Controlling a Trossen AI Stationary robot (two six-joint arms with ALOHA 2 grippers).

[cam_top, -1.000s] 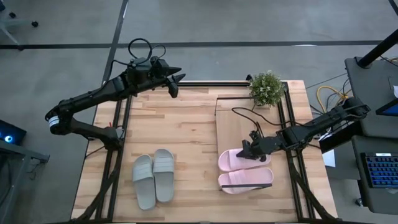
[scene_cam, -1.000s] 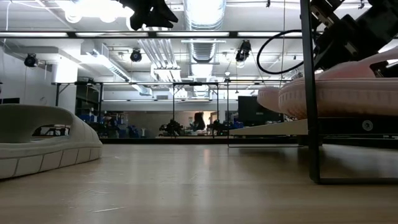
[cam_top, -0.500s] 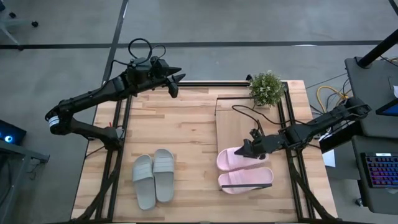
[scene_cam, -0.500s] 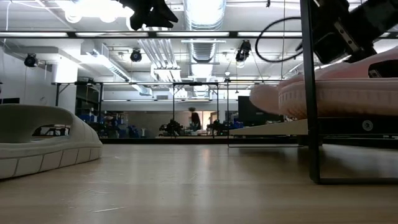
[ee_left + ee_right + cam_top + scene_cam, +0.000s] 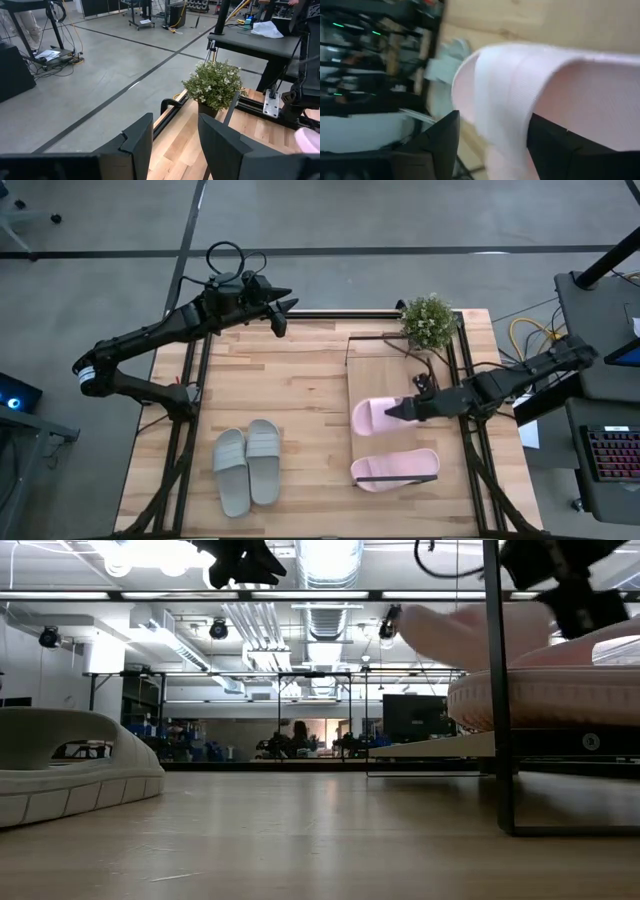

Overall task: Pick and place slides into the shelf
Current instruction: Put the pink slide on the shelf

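Note:
A pale pink slide (image 5: 375, 416) hangs in my right gripper (image 5: 408, 410) above the light-wood shelf (image 5: 385, 370). In the low view this pink slide (image 5: 455, 635) floats above its partner (image 5: 545, 695). The second pink slide (image 5: 395, 468) lies sole down on the shelf's near part. The grey-green pair (image 5: 246, 465) lies sole down on the tabletop at the near left, and one grey-green slide (image 5: 70, 765) shows in the low view. My left gripper (image 5: 283, 308) waits, open, high over the far edge; in its wrist view the left gripper (image 5: 175, 135) is empty. My right gripper (image 5: 492, 120) has the pink slide's wide strap (image 5: 505, 85) between its two fingers, one finger (image 5: 437, 145) outside the strap and the other finger (image 5: 557, 150) at the opening beneath it. It comes from the table's right, nearly level, along the slide. The slide is lifted clear, toe toward the table's left.
A small potted plant (image 5: 428, 320) stands at the shelf's far end. Black frame rails (image 5: 460, 380) run along the shelf's right side and a black frame post (image 5: 497, 690) stands in the low view. Bare planks (image 5: 280, 380) lie between shelf and left arm.
My right gripper has risen and drawn toward the far edge with the pink slide. The slide, which lay on the shelf beside its partner, has come up clear of the board and now sits farther from the other pink slide. My left arm has kept still.

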